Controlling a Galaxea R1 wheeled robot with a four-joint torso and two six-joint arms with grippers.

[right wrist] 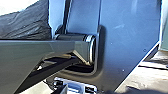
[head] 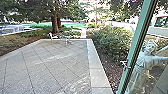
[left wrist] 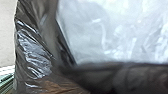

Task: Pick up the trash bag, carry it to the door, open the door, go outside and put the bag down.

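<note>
Black, shiny plastic of the trash bag (left wrist: 32,50) stands close to the camera in the left wrist view, beside a large pale, glossy area. In the right wrist view, dark wrinkled plastic of the bag (right wrist: 27,22) lies beyond the robot's jointed bar. At the right of the head view the door's green frame (head: 136,37) runs at a slant, with a metal handle (head: 125,65) low on it and glass beyond.
A paved yard (head: 50,62) spreads ahead, with a pale stone border (head: 95,67) on its right. Bushes (head: 110,40) grow beyond that border. White chairs (head: 53,37) stand at the far edge, near a tree trunk (head: 55,22). A person (head: 142,65) shows in the glass at right, arm outstretched.
</note>
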